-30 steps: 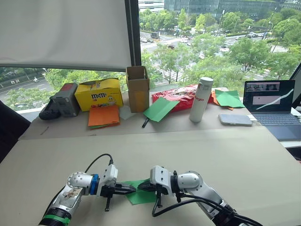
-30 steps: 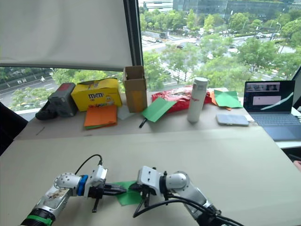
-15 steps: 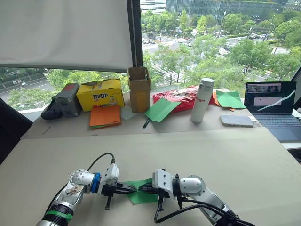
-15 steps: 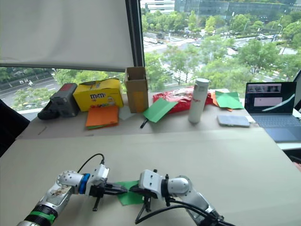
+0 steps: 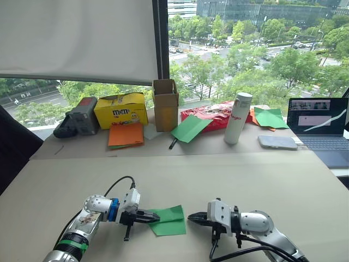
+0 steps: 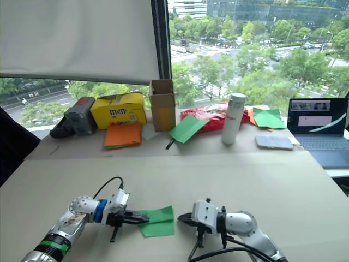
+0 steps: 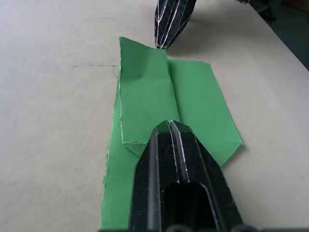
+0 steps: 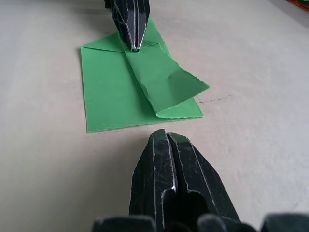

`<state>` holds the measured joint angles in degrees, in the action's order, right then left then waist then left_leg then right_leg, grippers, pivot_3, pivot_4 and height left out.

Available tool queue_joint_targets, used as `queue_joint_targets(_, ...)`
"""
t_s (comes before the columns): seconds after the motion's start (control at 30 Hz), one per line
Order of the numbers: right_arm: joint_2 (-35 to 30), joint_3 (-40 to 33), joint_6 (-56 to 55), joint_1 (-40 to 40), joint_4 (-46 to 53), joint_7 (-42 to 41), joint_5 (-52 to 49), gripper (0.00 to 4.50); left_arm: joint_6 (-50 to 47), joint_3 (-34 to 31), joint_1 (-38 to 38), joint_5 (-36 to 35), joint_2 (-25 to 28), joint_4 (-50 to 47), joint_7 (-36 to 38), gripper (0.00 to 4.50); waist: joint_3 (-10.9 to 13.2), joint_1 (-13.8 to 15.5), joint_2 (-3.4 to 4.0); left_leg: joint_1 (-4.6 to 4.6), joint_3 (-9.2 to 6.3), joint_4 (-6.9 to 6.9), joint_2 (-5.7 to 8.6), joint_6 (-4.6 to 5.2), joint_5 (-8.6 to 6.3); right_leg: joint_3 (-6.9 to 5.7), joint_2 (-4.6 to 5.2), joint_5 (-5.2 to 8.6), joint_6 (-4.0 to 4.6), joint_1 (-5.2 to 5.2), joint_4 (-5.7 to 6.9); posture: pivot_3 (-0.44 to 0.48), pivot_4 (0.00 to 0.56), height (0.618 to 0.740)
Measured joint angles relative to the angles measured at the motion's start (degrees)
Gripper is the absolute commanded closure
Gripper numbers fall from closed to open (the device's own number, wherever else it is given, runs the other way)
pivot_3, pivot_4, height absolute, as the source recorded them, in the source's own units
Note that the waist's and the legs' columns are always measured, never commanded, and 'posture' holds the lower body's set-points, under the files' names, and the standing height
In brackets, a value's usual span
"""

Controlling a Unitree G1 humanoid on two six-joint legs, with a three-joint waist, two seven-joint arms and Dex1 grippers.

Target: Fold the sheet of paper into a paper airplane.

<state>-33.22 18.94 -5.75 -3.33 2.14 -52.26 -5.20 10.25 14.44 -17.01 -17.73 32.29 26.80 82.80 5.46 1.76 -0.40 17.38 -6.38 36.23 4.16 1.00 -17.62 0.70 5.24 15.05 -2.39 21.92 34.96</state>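
Note:
The sheet of paper [image 5: 170, 220] is bright green and lies flat on the tan table near its front edge. One folded flap [image 7: 145, 101] stands slightly raised along a crease. My left gripper [image 5: 156, 217] is shut, and its tips rest on the paper's left end, on the flap. My right gripper [image 5: 191, 218] is also shut. It lies low over the table a short way right of the paper and does not touch it. In the right wrist view, bare table separates its fingertips [image 8: 166, 137] from the paper's near edge [image 8: 140, 126].
Along the back of the table stand a yellow box [image 5: 120, 109], a cardboard box [image 5: 166, 97], orange sheets [image 5: 125, 134], a loose green sheet [image 5: 191, 128], a red bag [image 5: 210, 113], a white bottle [image 5: 238, 117] and a laptop [image 5: 322, 121].
My right gripper has drawn back to the right, off the paper it was touching. The left gripper stays on the paper. The camera has shifted a little.

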Motion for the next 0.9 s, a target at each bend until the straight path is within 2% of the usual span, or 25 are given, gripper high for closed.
queue_joint_targets(0.17,-0.4,-3.2,5.1,-0.6,2.5,-0.5,-4.0,4.45,1.1,-0.1,0.0,0.0,0.0,0.6,0.6,4.50,0.1,-0.1,0.15,0.29,0.01,0.02,-0.01,-0.01,0.02,0.06,0.02,-0.04,0.06,0.19,0.06,0.000,0.150,0.740)
queue_joint_targets(0.27,0.0,-3.1,9.1,-4.4,7.3,-1.3,-5.1,4.45,1.2,-0.2,0.0,0.0,0.0,0.9,1.0,4.50,0.1,-0.3,0.47,0.47,0.00,0.01,-0.07,-0.04,0.05,0.03,-0.05,-0.17,0.28,0.25,0.08,0.000,0.150,0.740)
queue_joint_targets(0.4,0.7,1.7,15.6,-9.4,11.0,-1.8,-2.3,4.45,1.2,-0.2,0.1,0.1,0.0,0.5,1.0,4.50,0.1,-0.3,0.46,0.45,-0.07,0.01,-0.08,-0.04,0.06,-0.11,-0.12,-0.16,0.27,0.28,0.04,0.000,0.150,0.740)
queue_joint_targets(0.6,4.5,9.2,22.3,-13.8,8.7,-0.7,4.0,4.45,0.8,-0.7,1.0,0.4,0.0,-1.3,0.6,4.50,0.1,-0.4,0.45,0.46,-0.07,0.02,0.01,-0.01,0.05,-0.12,-0.07,-0.26,0.44,0.36,0.02,0.000,0.150,0.740)
queue_joint_targets(0.9,5.8,11.6,22.5,-15.3,5.8,-0.7,6.7,4.45,-1.9,-1.2,3.0,0.7,1.4,-5.6,-1.4,4.50,0.1,-1.2,0.44,0.22,-0.07,-0.06,-0.01,0.00,0.04,-0.10,-0.08,-0.18,0.30,0.30,0.01,0.000,0.150,0.740)
